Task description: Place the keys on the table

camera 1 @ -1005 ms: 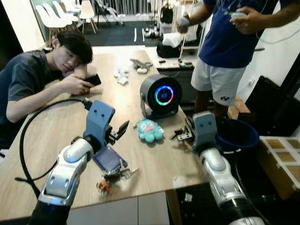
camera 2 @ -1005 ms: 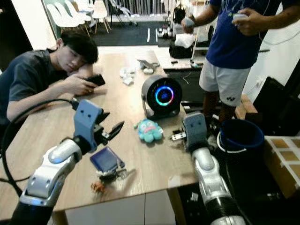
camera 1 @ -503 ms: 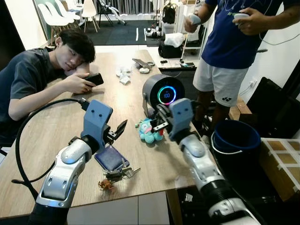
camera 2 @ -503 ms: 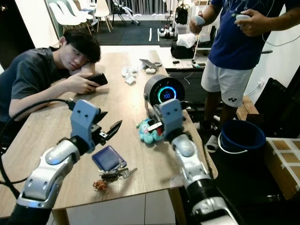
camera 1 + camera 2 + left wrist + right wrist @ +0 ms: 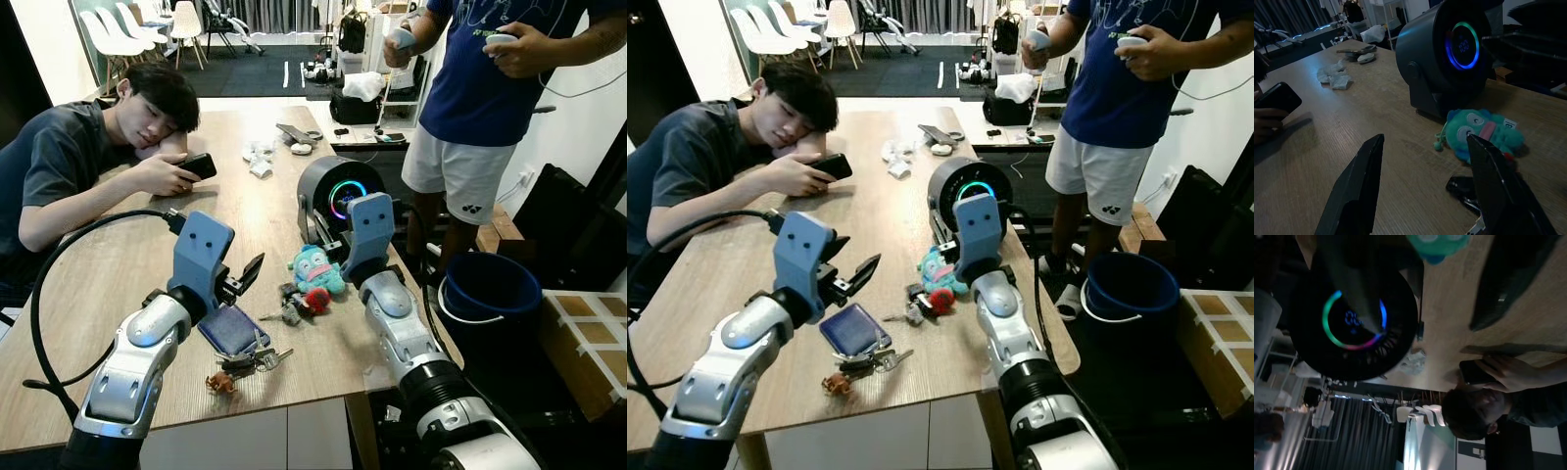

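Observation:
A bunch of keys with a red pompom [image 5: 299,303] lies flat on the wooden table [image 5: 147,255], just in front of a teal plush toy [image 5: 315,268]. My right gripper [image 5: 323,238] is above and behind the keys, close to the round speaker [image 5: 338,191]. It is open with nothing between its fingers [image 5: 1498,284]. My left gripper [image 5: 245,277] hovers open to the left of the keys, over a blue wallet [image 5: 231,329]. The left wrist view looks between its fingers [image 5: 1359,191] at the plush toy [image 5: 1479,129] and the dark keys [image 5: 1464,188].
A second key bunch [image 5: 253,360] and a small brown charm [image 5: 220,382] lie near the front edge. A seated person [image 5: 88,157] leans on the table's left side holding a phone [image 5: 196,165]. Another person [image 5: 480,98] stands at the right, beside a blue bucket [image 5: 487,294].
My right arm swung left from the table's right edge to in front of the speaker. The pompom keys left its grip and now lie on the table. The left arm barely moved.

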`<state>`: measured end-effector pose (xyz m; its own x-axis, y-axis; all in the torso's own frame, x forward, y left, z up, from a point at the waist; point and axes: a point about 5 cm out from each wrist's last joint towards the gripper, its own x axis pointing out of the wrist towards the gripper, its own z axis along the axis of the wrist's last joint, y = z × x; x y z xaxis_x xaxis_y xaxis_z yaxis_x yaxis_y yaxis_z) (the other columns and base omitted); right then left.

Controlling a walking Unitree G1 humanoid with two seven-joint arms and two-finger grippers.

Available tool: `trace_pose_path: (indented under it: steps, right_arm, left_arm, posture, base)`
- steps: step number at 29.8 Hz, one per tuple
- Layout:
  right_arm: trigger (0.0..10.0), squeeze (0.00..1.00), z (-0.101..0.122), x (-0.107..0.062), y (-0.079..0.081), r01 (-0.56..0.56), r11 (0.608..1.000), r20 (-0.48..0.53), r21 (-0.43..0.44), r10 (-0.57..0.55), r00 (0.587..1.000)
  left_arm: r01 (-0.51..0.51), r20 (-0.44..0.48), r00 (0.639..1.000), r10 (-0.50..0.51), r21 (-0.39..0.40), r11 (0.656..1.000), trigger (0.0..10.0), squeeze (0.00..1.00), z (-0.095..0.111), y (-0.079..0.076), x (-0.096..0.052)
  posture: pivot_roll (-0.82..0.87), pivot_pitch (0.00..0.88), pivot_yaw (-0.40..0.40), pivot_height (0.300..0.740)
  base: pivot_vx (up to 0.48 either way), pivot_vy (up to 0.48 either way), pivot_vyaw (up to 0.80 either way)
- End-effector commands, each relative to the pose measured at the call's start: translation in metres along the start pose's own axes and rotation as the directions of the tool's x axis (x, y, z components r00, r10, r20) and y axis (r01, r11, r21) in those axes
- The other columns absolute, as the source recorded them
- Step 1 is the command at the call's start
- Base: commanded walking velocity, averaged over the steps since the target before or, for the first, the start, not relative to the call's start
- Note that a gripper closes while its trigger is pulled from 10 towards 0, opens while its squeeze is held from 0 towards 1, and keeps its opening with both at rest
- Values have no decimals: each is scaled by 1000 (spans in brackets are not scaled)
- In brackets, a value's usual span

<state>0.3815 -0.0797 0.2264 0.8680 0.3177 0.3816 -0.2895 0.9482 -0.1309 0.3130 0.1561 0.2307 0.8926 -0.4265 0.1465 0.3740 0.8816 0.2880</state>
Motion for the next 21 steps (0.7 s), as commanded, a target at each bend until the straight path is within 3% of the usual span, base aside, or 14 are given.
trace_pose_path:
  steps: [1, 2, 8, 11, 15, 21]
  right_arm:
    - [10000, 1000, 1, 1, -1, 10, 1000, 8, 11, -10, 1000]
    - [10000, 0, 1, 1, -3, 17, 1000, 8, 13, -17, 1000]
    - [10000, 0, -4, -12, -4, 1, 1000, 15, -15, -1, 1000]
    - [10000, 0, -17, -33, -17, 53, 998, -14, -18, -53, 998]
    - [10000, 0, -25, -56, -25, 121, 992, -10, -29, -121, 993]
    - [10000, 0, -24, -68, -26, 140, 989, 5, -54, -140, 990]
  left_arm:
    - [8, -12, 1000, -8, 1, 1000, 10000, 0, -2, -4, 0]
    - [5, -11, 1000, -5, 2, 1000, 10000, 0, -2, -5, 1]
    - [-90, -45, 995, 92, 34, 995, 10000, 0, -9, 13, -7]
    - [-142, -104, 984, 148, 57, 988, 10000, 0, -20, 29, -29]
    - [-273, -147, 950, 275, 34, 961, 10000, 0, -36, 32, -48]
    - [-358, -162, 922, 353, -1, 934, 10000, 0, -43, 33, -58]
  posture:
    - [42, 142, 16, 740]
    - [44, 141, 17, 740]
    - [54, 139, 18, 740]
    - [60, 146, 20, 740]
    - [61, 150, 26, 740]
    - [56, 149, 28, 740]
  base:
    - [0, 0, 0]
    - [0, 0, 0]
    - [0, 0, 0]
    - [0, 0, 0]
    - [0, 0, 0]
    - [0, 0, 0]
